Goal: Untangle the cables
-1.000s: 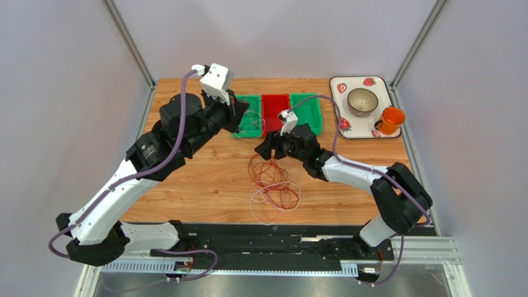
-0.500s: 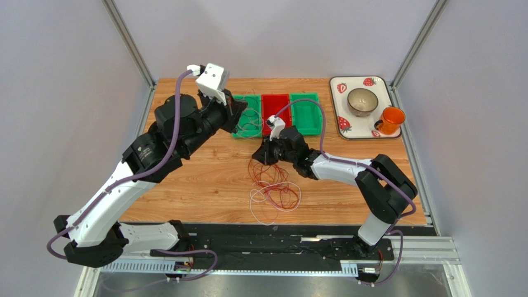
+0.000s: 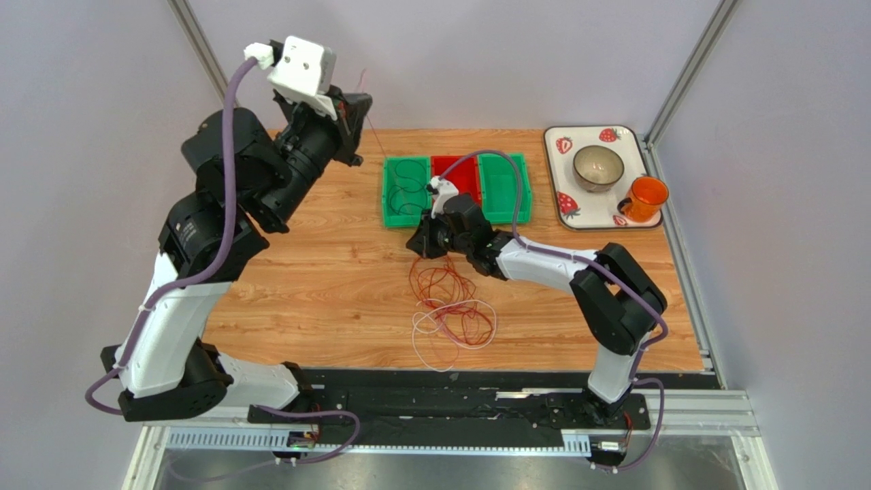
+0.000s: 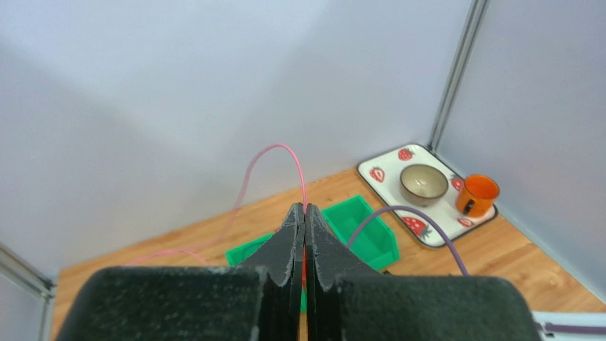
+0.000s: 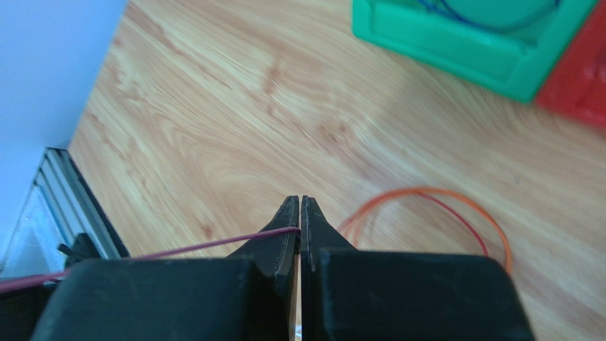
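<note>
Two arms work over a wooden surface (image 3: 337,296). The left arm (image 3: 220,219) stands tall at the left edge, its wrist lifted high near the far left corner. The right arm (image 3: 572,271) lies low, stretched from the near right corner to the middle. A strawberry-patterned tray (image 3: 567,211) sits in the far right corner.

Three bins stand side by side at the middle of the far edge. The left green bin (image 3: 388,199) comes first. Next is the red bin (image 3: 462,180), partly behind the right arm's purple hose (image 3: 496,155). Last is the right green bin (image 3: 499,196).

The cables (image 3: 450,304) lie in a loose tangle of red and orange loops between the middle and the near edge. A white loop (image 3: 434,352) lies on the side closest to that edge. On the tray are a bowl (image 3: 598,166) and, just beside it toward the right edge, an orange cup (image 3: 646,197). A thin coil (image 3: 409,184) lies in the left green bin.

The left pincer (image 4: 304,213) is pressed together on a pink cable (image 4: 284,148), which arcs up out of the tips and falls away to one side. The right pincer (image 5: 299,206) is low over the surface at the far side of the tangle. It is pressed together on a dark red cable (image 5: 199,247) that runs off sideways from its tips in a straight line. An orange loop (image 5: 427,192) rests on the wood just beside the tips.
</note>
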Robot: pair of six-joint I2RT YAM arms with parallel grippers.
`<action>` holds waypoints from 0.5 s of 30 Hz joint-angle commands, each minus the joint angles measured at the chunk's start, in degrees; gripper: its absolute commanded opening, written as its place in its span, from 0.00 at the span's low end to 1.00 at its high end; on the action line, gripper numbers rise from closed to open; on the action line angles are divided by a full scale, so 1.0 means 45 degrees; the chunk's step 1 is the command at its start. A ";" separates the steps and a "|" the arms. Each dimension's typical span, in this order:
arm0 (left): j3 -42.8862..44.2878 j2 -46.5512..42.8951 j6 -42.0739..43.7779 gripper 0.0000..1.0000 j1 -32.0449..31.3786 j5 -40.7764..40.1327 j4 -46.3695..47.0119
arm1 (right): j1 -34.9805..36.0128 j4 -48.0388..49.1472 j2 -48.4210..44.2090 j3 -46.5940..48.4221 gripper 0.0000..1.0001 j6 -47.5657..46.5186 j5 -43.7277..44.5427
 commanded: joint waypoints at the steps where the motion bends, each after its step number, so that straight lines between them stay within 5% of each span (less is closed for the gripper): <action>1: 0.2288 0.0225 0.1667 0.00 0.0005 -0.0345 0.2185 | -0.0020 -0.1465 0.0441 0.0350 0.00 0.0026 0.0474; 3: 0.1939 0.0187 0.1668 0.00 0.0005 -0.0266 0.2536 | -0.0020 -0.1504 0.0305 0.0369 0.09 -0.0013 0.0493; 6: 0.0477 -0.0085 0.1648 0.00 0.0005 -0.0168 0.2985 | -0.0039 -0.1504 -0.0064 0.0350 0.51 -0.0169 0.0746; 11: -0.1926 -0.0381 0.2156 0.00 0.0043 -0.0753 0.4313 | -0.0312 -0.3277 -0.1118 0.1325 0.69 -0.1222 0.2768; 15: -0.1774 0.0456 0.2292 0.00 0.0180 -0.0618 0.4315 | -0.1092 -0.3030 -0.2545 0.0977 0.77 -0.1420 0.4651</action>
